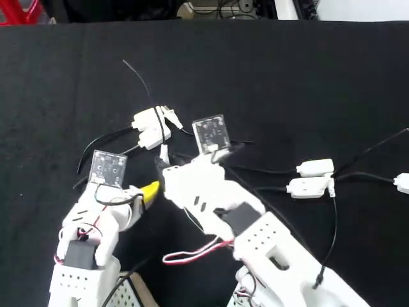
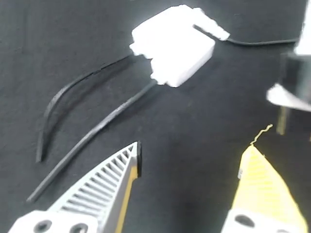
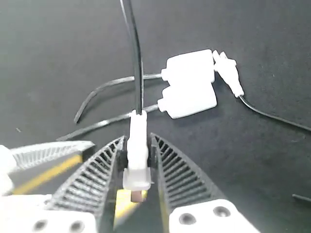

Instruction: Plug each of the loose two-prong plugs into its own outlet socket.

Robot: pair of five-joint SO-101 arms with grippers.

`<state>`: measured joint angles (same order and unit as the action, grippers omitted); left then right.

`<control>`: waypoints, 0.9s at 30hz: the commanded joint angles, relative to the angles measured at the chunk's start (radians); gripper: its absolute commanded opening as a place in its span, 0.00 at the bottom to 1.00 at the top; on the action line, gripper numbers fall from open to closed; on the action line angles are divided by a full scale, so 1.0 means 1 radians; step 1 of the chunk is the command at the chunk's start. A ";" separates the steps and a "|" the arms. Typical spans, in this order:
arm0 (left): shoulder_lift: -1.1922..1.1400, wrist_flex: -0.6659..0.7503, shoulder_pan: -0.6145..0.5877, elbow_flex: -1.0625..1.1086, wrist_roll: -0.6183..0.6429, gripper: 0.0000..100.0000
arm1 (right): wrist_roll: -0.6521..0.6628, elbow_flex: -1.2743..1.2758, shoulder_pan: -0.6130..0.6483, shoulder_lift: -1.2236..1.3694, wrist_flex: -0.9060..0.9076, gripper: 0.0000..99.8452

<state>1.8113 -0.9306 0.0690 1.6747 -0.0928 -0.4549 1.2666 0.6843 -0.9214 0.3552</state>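
While rt wrist view shows right jaws clamping a plug point(image 3: 137, 145) — left jaws gape wide.

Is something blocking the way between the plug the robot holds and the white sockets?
Nothing blocks it. The right gripper is shut on the white two-prong plug; between it and the two white outlet sockets lie only the sockets' thin black cords, flat on the black table. The open left gripper sits off to one side.
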 commanded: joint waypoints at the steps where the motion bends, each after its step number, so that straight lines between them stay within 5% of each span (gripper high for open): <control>1: 0.012 0.026 0.107 -0.053 0.049 0.33 | -0.058 0.016 0.014 -0.084 -0.021 0.01; 6: 0.012 0.029 0.147 -0.068 0.052 0.33 | -0.064 0.047 0.014 -0.139 -0.006 0.01; 13: 0.012 0.150 0.039 -0.067 0.149 0.33 | -0.057 0.042 0.129 -0.148 0.130 0.01; 27: 0.012 0.210 -0.070 -0.051 0.161 0.33 | -0.055 -0.030 0.132 -0.145 0.275 0.01</control>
<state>1.8067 -0.7894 0.0230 1.6671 0.0391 -0.5117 1.2559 0.7871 -1.0733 0.5685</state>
